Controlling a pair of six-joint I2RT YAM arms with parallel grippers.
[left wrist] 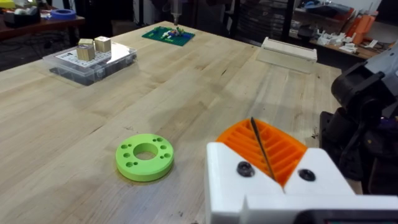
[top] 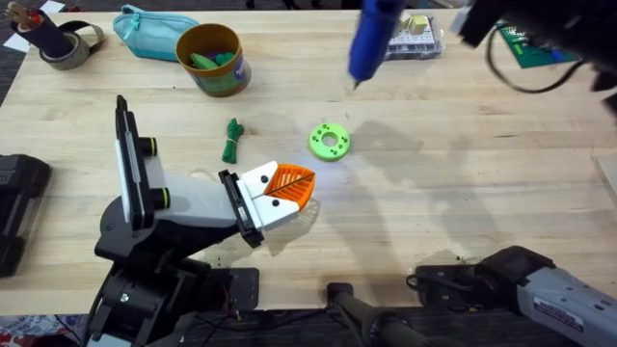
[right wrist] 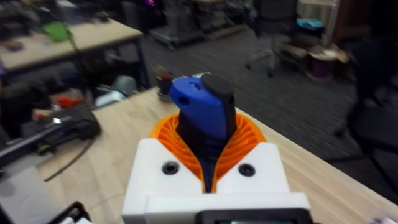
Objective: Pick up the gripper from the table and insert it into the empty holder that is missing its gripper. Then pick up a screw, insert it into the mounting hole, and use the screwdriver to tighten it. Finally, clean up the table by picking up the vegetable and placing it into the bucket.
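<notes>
Now the right end effector [right wrist: 208,177] grasps the blue screwdriver [top: 371,39] high at upper centre, far above the bench [top: 463,193]; the left end effector [top: 289,183] is clenched, empty. The screwdriver could slip and fall if tilted.

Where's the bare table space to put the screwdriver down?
Bare table lies right of the green ring. Crowded: around the holder, vegetable and bucket. The right gripper holds the screwdriver above the far edge.
</notes>
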